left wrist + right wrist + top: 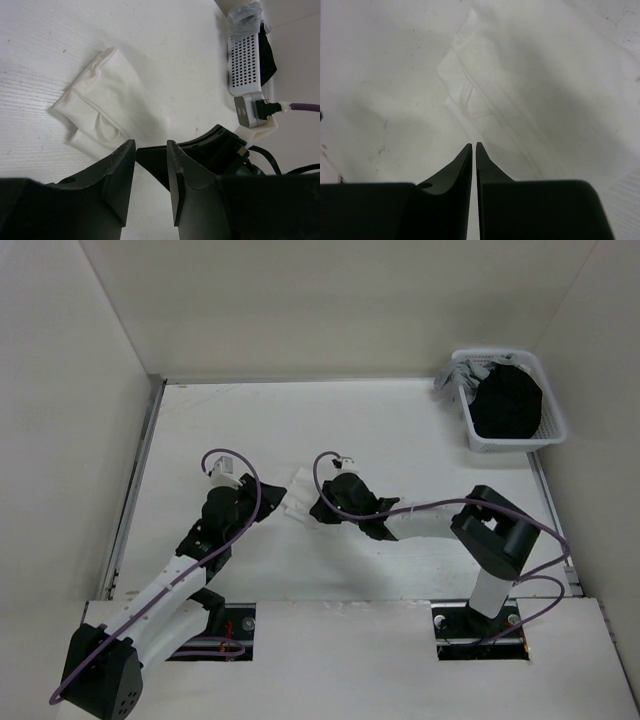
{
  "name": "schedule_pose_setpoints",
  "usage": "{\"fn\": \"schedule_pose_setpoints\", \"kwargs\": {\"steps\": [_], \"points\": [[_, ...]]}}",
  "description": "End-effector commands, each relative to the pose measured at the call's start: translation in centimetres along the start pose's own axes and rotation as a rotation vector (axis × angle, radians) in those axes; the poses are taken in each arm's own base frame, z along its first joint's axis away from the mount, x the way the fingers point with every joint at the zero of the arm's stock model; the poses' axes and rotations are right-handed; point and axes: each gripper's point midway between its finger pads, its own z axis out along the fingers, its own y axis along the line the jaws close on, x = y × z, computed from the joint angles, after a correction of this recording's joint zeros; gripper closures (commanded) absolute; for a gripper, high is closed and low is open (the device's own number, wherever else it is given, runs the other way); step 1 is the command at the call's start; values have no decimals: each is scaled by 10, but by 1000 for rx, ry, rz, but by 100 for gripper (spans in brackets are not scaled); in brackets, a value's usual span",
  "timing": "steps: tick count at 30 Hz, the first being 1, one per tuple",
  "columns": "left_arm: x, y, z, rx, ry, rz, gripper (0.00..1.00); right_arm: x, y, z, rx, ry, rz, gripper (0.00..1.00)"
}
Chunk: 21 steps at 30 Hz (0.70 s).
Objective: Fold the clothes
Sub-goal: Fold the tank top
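Observation:
The clothes are one thin white garment (pixel 298 487), folded into a small bundle on the white table between my two grippers. In the left wrist view the garment (pixel 102 107) lies just beyond my left gripper (pixel 150 146), whose jaws stand apart with the right arm's black fingertip showing between them. The black fingers (pixel 200 150) of the right arm reach in beside them. In the right wrist view the garment (pixel 520 100), with a thin string loop, spreads ahead of my right gripper (pixel 474 145). Its jaws are all but together, with a hairline slit and no cloth in it.
A white perforated basket (pixel 470 430) stands at the table's far right corner with a black garment (pixel 508 405) and a grey cloth (pixel 447 380) in it. White walls close in the table at the left, back and right. Purple cables loop over both arms.

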Motion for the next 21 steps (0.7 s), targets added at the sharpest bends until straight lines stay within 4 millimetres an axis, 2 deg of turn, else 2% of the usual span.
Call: {"fn": "schedule_pose_setpoints", "kwargs": {"steps": [1,3,7,9,11,13,14,17,19,21], "points": [[-10,-4,-2,8,-34,17,70,-1,5,16,-16,-22,13,90],[-14,-4,-4,5,-43,25,69,4,0,20,-2,-11,15,91],[-25,0,-9,-5,-73,31,68,19,10,18,-14,15,-8,90],[-30,2,-11,-12,-86,31,67,19,15,13,-24,7,-22,89],[-33,3,-12,-17,-93,29,66,11,20,5,-36,-14,-29,83],[-35,2,-12,-18,-97,36,65,-1,29,-6,-64,-40,-48,70],[-36,1,-13,-18,-101,42,64,-8,35,-14,-82,-58,-56,63],[-41,1,-14,-32,-108,68,60,-30,52,-44,-141,-116,-71,53],[-42,4,-14,-52,-102,88,56,-52,52,-66,-159,-181,-78,48],[-40,8,-14,-71,-88,100,53,-79,37,-87,-136,-268,-80,43]]}}
